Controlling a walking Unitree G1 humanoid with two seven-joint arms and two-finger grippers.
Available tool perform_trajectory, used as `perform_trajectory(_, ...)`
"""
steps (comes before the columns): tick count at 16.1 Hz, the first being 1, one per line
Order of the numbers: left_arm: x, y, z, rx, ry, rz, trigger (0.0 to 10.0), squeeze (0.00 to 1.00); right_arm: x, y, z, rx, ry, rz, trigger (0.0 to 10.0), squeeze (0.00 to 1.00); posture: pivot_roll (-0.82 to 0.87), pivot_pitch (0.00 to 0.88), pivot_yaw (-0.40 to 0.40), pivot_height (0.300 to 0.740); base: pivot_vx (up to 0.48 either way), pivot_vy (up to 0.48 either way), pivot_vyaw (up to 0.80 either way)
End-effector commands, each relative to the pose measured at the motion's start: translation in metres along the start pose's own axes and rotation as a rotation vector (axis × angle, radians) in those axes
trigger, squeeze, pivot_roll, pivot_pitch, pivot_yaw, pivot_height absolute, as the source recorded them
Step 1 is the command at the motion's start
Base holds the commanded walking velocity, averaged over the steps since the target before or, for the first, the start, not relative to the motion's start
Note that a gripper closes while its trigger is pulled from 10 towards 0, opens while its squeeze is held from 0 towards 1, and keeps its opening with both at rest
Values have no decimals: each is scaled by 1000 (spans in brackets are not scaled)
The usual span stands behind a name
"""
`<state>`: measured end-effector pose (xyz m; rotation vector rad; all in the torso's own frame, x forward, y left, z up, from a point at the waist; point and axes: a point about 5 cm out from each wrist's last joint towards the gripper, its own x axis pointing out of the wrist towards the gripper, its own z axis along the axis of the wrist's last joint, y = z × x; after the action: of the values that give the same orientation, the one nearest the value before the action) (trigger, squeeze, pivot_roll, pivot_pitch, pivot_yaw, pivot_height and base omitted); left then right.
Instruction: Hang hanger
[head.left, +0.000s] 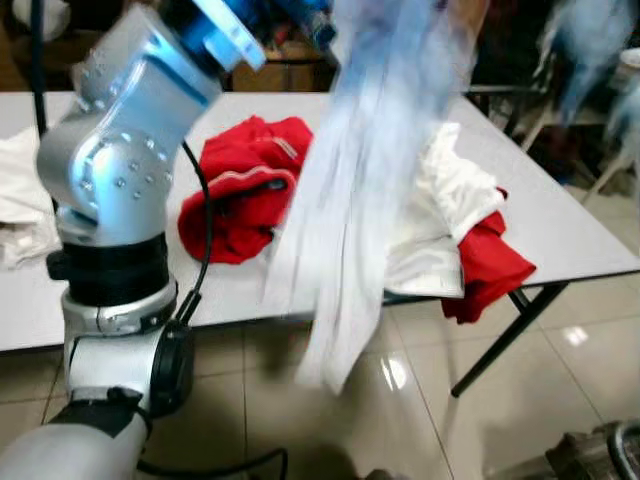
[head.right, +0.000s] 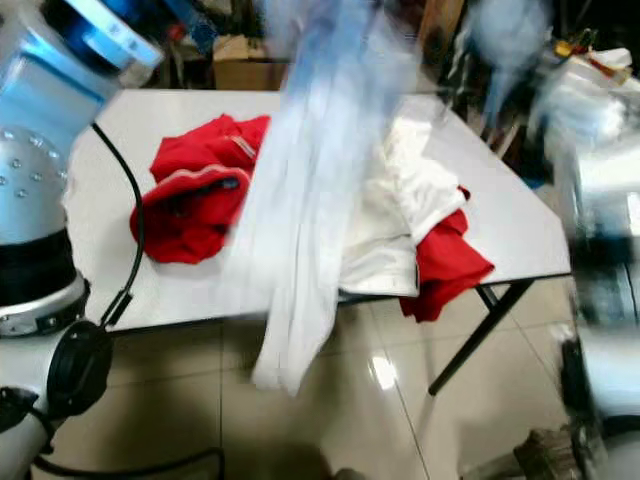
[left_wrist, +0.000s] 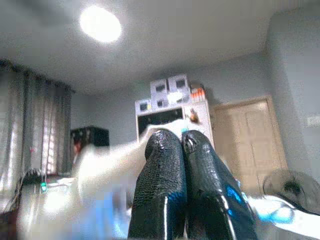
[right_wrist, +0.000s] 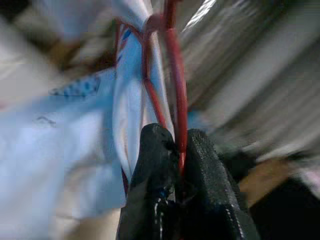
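**One hanger, gripped with its shirt**

One red wire hanger (right_wrist: 172, 75) carries a pale blue-white shirt (head.left: 350, 200), blurred, dangling in front of the table (head.left: 560, 215). The right gripper (right_wrist: 180, 150) pinches the hanger's wire. The left gripper (left_wrist: 182, 145) is raised, fingers pressed together on nothing. On the table lie two red garments (head.left: 240, 190) and two white garments (head.left: 440, 210).

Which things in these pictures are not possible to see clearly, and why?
- Pale garment: motion blur hides its shape; top cut by the eye views' upper edge.
- Red hanger: right gripper clamps it; hook beyond the right wrist view's edge.
- Left gripper: contents unclear, blurred pale cloth behind.
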<state>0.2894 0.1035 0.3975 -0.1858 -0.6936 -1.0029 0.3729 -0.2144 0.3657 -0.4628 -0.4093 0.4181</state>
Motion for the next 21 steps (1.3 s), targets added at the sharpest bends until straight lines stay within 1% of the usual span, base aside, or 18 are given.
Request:
perform_trajectory(1,4,-6,13,14,-61,-31,10000,0,-4,-27,22,14,-132,-154,10000,0,-100,0,-68,740,0,0,0)
perform_trajectory(2,4,-6,18,14,-84,-17,10000,0,6,-22,30,88,-191,-51,10000,0,-97,0,-72,740,0,0,0)
perform_trajectory(3,4,-6,18,14,-85,-13,10000,0,10,-8,16,93,-130,47,10000,0,-98,0,-71,740,0,0,0)
perform_trajectory(4,3,-6,17,11,-73,-3,10000,0,10,10,-4,34,-60,138,10000,0,-97,0,-63,740,0,0,0)
perform_trajectory(5,2,-4,9,-2,-39,17,10000,0,8,26,-28,29,7,220,10000,0,-96,0,-53,740,0,0,0)
perform_trajectory(6,2,0,-9,-15,37,60,10000,0,-1,42,-53,66,67,299,10000,0,-99,0,-42,740,0,0,0)
perform_trajectory(7,2,3,-29,-17,125,98,10000,0,-11,53,-70,75,104,363,10000,0,-101,0,-35,740,0,0,0)
perform_trajectory(8,0,6,-47,-15,206,131,10000,0,-22,61,-81,81,135,403,10000,0,-103,0,-30,740,0,0,0)
perform_trajectory(9,-1,7,-57,-7,250,148,10000,0,-29,64,-86,86,148,428,10000,0,-104,0,-21,740,0,0,0)
perform_trajectory(10,-6,5,-87,4,359,165,10000,0,-48,74,-97,99,188,499,10000,0,-109,0,-9,740,0,0,0)
perform_trajectory(11,-11,5,-103,15,415,178,10000,0,-60,79,-101,112,209,538,10000,0,-112,0,-3,740,0,0,0)
perform_trajectory(12,-27,9,-138,88,557,205,10000,0,-83,88,-109,144,258,591,10000,0,-120,0,9,740,0,0,0)
perform_trajectory(13,-40,14,-156,128,644,221,10000,0,-95,91,-112,165,285,608,10000,0,-124,0,15,740,0,0,0)
perform_trajectory(14,-67,34,-180,200,750,331,10000,0,-117,92,-117,172,322,612,10000,0,-132,0,35,740,0,0,0)
perform_trajectory(15,-76,47,-183,259,780,405,10000,0,-124,90,-117,162,330,613,10000,0,-132,0,35,740,0,0,0)
perform_trajectory(18,-91,77,-176,299,754,619,10000,0,-137,89,-102,166,333,674,10000,0,-139,0,51,740,0,0,0)
perform_trajectory(19,-94,81,-176,306,759,645,10000,0,-141,89,-99,168,348,690,10000,0,-140,0,52,740,0,0,0)
perform_trajectory(21,-104,80,-188,297,817,602,10000,0,-154,85,-88,156,399,730,10000,0,-141,0,54,740,0,0,0)
